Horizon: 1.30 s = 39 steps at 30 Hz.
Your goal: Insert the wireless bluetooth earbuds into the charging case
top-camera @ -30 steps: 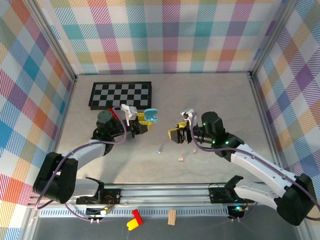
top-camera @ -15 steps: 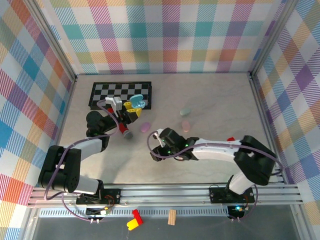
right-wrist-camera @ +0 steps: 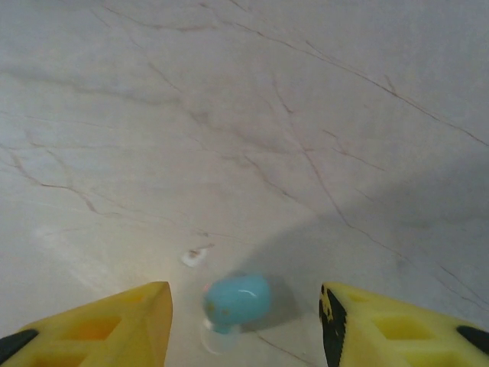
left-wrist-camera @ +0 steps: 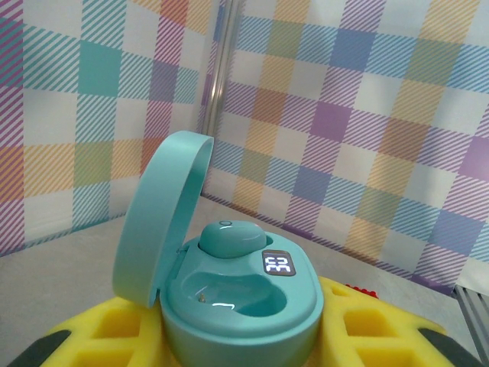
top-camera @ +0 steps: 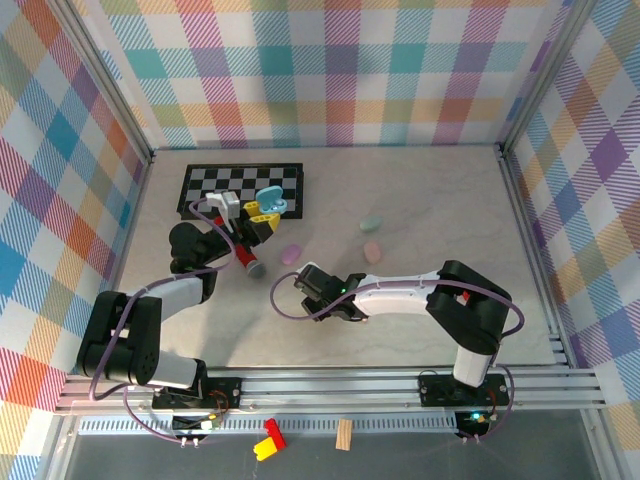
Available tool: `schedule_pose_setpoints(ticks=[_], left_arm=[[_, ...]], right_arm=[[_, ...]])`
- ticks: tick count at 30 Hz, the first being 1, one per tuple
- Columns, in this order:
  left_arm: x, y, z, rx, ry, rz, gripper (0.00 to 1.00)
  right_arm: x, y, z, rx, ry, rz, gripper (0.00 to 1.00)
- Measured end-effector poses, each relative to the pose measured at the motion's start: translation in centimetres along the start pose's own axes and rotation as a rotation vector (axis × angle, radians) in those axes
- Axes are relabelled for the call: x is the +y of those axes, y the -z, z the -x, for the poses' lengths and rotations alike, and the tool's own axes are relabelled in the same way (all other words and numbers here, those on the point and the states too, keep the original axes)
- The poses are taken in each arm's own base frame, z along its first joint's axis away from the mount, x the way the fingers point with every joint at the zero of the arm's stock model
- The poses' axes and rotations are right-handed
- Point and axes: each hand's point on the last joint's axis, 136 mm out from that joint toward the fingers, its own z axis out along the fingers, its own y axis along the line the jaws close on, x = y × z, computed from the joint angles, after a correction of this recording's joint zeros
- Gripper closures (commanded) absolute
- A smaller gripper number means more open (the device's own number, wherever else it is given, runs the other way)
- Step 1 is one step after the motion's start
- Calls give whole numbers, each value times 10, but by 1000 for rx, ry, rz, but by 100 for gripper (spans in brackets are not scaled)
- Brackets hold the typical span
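Note:
A teal charging case [left-wrist-camera: 237, 302] stands with its lid open, held between the yellow fingers of my left gripper [left-wrist-camera: 241, 340]. One teal earbud [left-wrist-camera: 229, 238] sits in the case's far socket, and the near socket [left-wrist-camera: 229, 294] is empty. From above, the case [top-camera: 271, 196] and left gripper [top-camera: 262, 212] hang over the chessboard's near edge. A small blue earbud [right-wrist-camera: 235, 300] lies on the table between the spread yellow fingers [right-wrist-camera: 114, 325] of my right gripper [right-wrist-camera: 244, 325], which touch nothing. From above, the right gripper [top-camera: 311, 286] is low over mid-table.
A black-and-white chessboard [top-camera: 215, 188] lies at the back left. A red toy microphone [top-camera: 245, 261] rests near the left arm. A purple case [top-camera: 291, 254], a mint case [top-camera: 372, 222] and a pink case [top-camera: 372, 250] lie closed mid-table. Checked walls enclose the table.
The right arm has swung left and dropped low over the table around the blue earbud. The left gripper has carried the open case back and left toward the chessboard.

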Motion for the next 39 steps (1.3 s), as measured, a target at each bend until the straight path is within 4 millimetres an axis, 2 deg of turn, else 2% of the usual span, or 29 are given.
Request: schedule_pose_setpoints(ticks=[16,31,39], left_arm=[[1,0,-2,4,11,0,70],[1,0,-2,2,9,-1,70],[8,4,1,-5,16,27,71]], right_arm=[[-22,2,-12,32,16,-89,48],[-58,14,-24,33,-70,-150,51],[-57,36,-7,-52,-116,-102,46]])
